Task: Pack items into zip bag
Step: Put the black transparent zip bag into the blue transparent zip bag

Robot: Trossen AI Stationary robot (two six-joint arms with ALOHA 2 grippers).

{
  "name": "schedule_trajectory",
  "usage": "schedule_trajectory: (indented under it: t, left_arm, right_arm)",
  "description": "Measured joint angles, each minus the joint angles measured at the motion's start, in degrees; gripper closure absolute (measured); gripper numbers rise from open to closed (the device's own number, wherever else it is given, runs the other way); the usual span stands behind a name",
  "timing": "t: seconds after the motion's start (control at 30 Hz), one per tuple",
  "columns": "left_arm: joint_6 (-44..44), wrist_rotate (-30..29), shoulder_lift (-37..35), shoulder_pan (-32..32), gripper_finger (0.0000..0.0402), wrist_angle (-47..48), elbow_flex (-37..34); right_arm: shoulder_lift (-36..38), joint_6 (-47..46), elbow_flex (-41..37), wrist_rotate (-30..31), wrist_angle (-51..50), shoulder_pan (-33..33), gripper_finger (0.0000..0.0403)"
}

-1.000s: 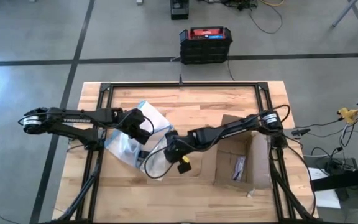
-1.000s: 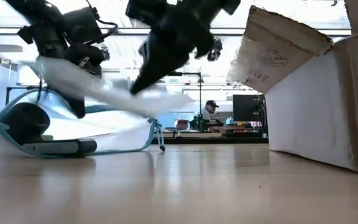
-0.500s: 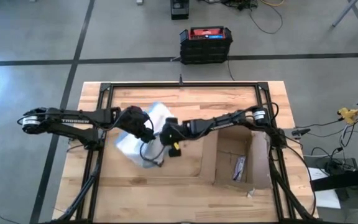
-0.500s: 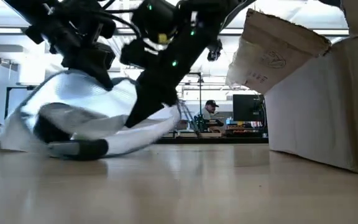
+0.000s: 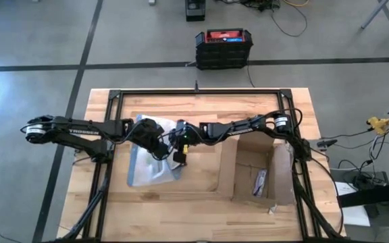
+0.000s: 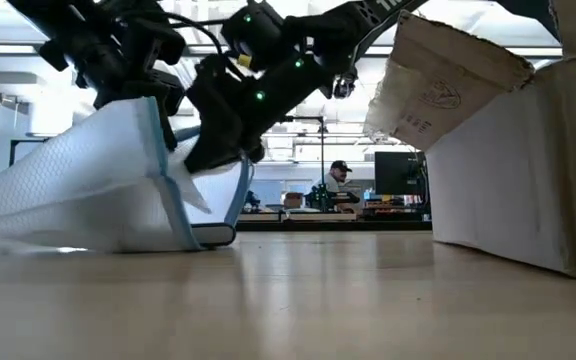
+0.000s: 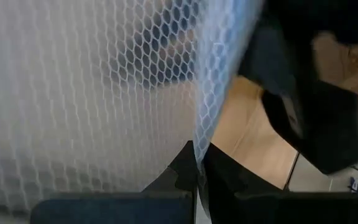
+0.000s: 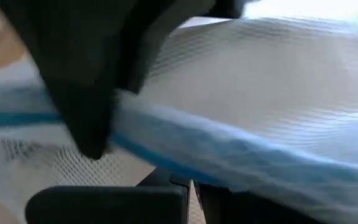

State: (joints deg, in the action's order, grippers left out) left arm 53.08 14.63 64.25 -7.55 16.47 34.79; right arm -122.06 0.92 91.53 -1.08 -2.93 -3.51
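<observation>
Zip bag (image 5: 148,162) sits on the wooden table (image 5: 201,111) at the centre left, gripped along its blue strip by both pincers, which meet close together above its upper edge. From overhead, the left gripper (image 5: 159,144) reaches in from the left and the right gripper (image 5: 178,143) from the right, just beside each other, with the bag spreading below and to the left of them; this view shows the open cardboard box (image 5: 258,172) well off to the right gripper's far side, with a small packet lying inside. The table-level view shows what the overhead one cannot: the bag (image 6: 98,180) is lifted at its strip edge and slopes down to rest on the table, its blue strip (image 6: 163,175) running nearly upright beneath the two pincers. The left wrist view shows the bag's honeycomb mesh texture (image 7: 92,93), its edge clenched between that arm's dark fingers (image 7: 182,171). The right wrist view shows the blue strip (image 8: 166,152) pinched in its own clenched fingers (image 8: 185,183). Items inside cannot be made out.
</observation>
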Motion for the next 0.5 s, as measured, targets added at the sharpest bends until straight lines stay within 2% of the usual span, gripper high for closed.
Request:
schedule_trajectory:
  t: [0.17,0.27,0.37,0.5]
  left_arm:
    - [0.0,-0.5,0.0,-0.1,0.0401,0.0,0.0]
    - [-0.1,-0.7,0.1,-0.1,0.0401,0.7,0.0]
    - [-0.6,-2.1,0.2,-0.1,0.0401,2.7,0.0]
    - [-1.8,-5.9,0.2,-0.1,0.0401,3.0,-0.7]
  right_arm:
    - [0.0,2.9,0.0,-0.7,-3.3,0.2,0.0403]
    - [0.0,3.6,0.0,-3.1,-5.3,0.2,0.0395]
    - [0.0,3.6,0.0,-4.0,-6.8,0.3,0.0368]
    - [-1.4,1.2,0.1,-4.0,-7.0,-0.2,0.0313]
